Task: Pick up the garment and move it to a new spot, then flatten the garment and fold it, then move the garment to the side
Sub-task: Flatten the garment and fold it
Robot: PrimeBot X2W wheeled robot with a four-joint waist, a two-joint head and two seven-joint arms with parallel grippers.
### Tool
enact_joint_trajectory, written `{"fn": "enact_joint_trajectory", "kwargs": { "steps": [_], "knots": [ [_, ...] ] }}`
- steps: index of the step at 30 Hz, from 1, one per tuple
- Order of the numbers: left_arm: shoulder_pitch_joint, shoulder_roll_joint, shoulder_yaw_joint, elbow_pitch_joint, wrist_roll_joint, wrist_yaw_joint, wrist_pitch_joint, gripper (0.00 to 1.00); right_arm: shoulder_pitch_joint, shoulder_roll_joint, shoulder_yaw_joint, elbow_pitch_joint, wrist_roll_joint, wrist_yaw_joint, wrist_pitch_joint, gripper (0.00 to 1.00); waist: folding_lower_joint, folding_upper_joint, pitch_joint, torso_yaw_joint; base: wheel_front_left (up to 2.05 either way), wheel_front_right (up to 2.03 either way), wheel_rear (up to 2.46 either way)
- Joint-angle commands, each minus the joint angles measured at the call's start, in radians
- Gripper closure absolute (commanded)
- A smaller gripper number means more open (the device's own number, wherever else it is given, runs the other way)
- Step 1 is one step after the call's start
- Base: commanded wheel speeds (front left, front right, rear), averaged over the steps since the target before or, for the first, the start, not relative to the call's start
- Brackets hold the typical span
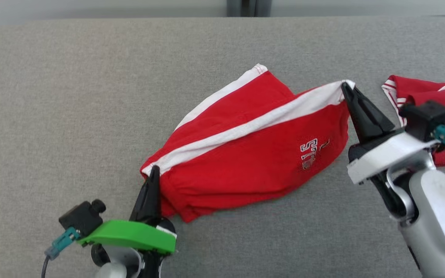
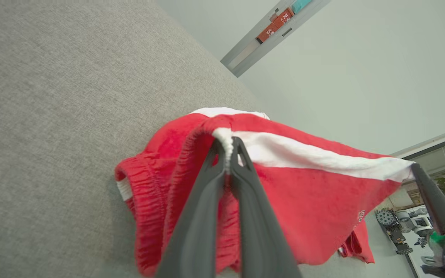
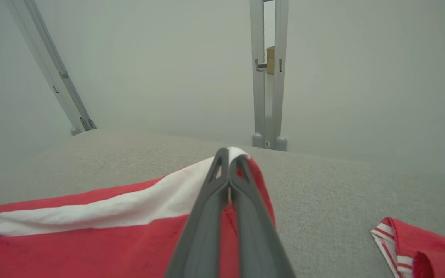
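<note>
The left gripper (image 1: 153,172), with its green wrist housing, is seen closest, its two dark fingers pressed together on the gathered elastic waistband (image 2: 149,200) of the garment (image 1: 253,162), right where the white stripe (image 1: 245,129) begins. The right gripper (image 1: 347,88) is likewise clamped shut, on the far end of that same stripe at the hem corner. The garment, a pair of red shorts, is thus held stretched between the two fingertips, its upper edge lifted and its lower folds draped onto the grey cloth surface (image 1: 91,96).

Wide bare surface is left beyond the left gripper and out to its left. The surface's far edge is met past the garment, where a pale wall rises. Just to the right of the right gripper a second red garment (image 1: 439,96) with striped trim is laid, close to the held shorts but apart from them.

White outlined lettering (image 1: 310,152) is printed on the red panel near the right gripper, turned sideways; "St" can be made out and the rest is not legible.

The long axis follows the white stripe from one gripper to the other, waistband at the left gripper, hem at the right.
</note>
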Motion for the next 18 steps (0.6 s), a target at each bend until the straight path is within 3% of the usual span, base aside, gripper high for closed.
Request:
{"fn": "enact_joint_trajectory", "kwargs": {
  "steps": [1, 9, 18],
  "knots": [
    [-0.051, -0.006, -0.001, 0.028, -0.002, 0.004, -0.004, 1.0, -0.066, -0.019, 0.018, 0.044, 0.006, 0.0, 0.002, 1.0, 0.0, 0.0, 0.082, 0.081, 0.0, 0.0, 0.0],
    [-0.21, -0.037, -0.029, 0.187, -0.05, 0.007, -0.02, 1.0, -0.361, -0.063, 0.164, 0.345, 0.051, 0.0, 0.022, 1.0, 0.0, 0.0, 0.133, 0.156, 0.0, 0.0, 0.0],
    [-0.261, -0.042, -0.088, 0.27, -0.118, -0.005, -0.051, 1.0, -0.552, -0.088, 0.296, 0.628, 0.093, 0.0, 0.008, 1.0, 0.0, 0.0, 0.137, 0.209, 0.0, 0.0, 0.0]
  ]
}}
